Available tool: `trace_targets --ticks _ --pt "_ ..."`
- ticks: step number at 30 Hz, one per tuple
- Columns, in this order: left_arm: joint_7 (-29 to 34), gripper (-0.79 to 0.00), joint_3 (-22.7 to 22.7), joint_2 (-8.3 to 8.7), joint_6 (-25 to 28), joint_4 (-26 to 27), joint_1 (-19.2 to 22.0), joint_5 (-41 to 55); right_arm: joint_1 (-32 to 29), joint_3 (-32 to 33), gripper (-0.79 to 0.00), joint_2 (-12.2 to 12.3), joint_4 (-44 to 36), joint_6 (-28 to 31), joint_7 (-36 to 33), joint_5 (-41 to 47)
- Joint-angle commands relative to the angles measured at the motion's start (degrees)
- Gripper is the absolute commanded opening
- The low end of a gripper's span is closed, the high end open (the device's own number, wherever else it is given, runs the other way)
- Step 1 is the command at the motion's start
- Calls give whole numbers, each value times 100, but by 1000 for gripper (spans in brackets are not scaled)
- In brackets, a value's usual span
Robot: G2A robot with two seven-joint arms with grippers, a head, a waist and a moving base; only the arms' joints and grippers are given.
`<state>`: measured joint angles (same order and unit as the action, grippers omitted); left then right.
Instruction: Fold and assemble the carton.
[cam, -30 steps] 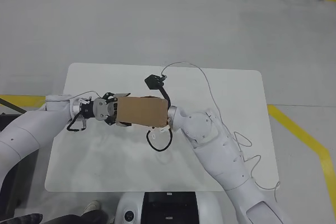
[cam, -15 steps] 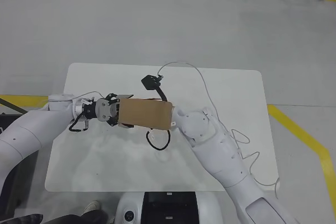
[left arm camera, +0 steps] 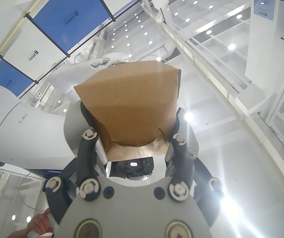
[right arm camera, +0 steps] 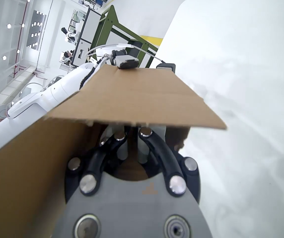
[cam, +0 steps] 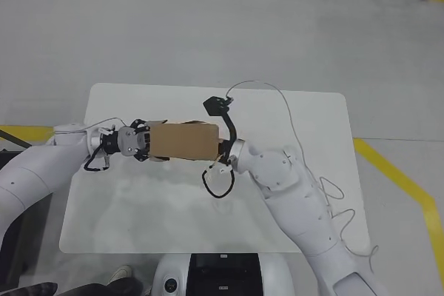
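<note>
A brown cardboard carton hangs lengthwise between my two arms above the middle of the white table. My left gripper holds its left end. In the left wrist view the carton sits between the spread fingers of that gripper, its torn edge close to the palm. My right gripper is at the carton's right end. In the right wrist view its fingers are shut inside the carton's open end under a flap.
The table's bare surface spreads below and around the carton, with its far edge and near edge in view. Grey floor with a yellow line lies beyond the table's right side.
My left arm carried the carton slightly toward the table's far edge. It tilted half a second ago and lies level again now. Only my left grip stayed on it; my right hand drew back a little.
</note>
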<state>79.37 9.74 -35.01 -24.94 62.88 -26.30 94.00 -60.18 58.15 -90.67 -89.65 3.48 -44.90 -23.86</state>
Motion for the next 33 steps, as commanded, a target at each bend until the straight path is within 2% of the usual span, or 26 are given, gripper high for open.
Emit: trace_targets --ticks 1,5,6,10,12,13,15,16,18,20,25,33 --pt "5 -465 0 -9 5 -66 -21 22 -90 60 -785 34 -167 -129 81 -179" --pt "-18 -453 0 -46 -19 -258 -70 62 -303 107 -773 106 -597 -624 248 -886" --pt "-30 -449 0 -60 -31 -312 -80 98 -353 117 -693 123 -688 -796 285 -1094" --pt "-26 -446 0 -118 -27 -514 -127 233 -556 92 -536 161 -1095 -1384 416 -1615" --pt "-1 -449 0 -136 -2 -635 -146 346 -618 74 -428 175 -1210 -1575 407 -1767" --pt "15 -449 0 -140 15 -714 -145 393 -647 66 -348 175 -1271 -1699 419 -1776" --pt "49 -449 0 -142 49 -891 -140 495 -694 98 -55 172 -1336 -1783 469 -1615" --pt "74 -449 0 -142 73 -971 -143 574 -701 110 0 176 -1347 -1791 477 -1595" --pt "120 -465 0 -137 119 -1108 -153 762 -734 154 0 175 -1383 -1597 495 -1266" --pt "153 -480 0 -128 153 -1194 -152 873 -770 292 0 180 -1294 -1233 538 -742" --pt "177 -499 0 -111 177 -1204 -160 999 -650 340 0 202 -978 -264 416 -66" --pt "31 -514 0 -171 31 -1037 -150 920 -360 167 0 186 -577 399 631 385"
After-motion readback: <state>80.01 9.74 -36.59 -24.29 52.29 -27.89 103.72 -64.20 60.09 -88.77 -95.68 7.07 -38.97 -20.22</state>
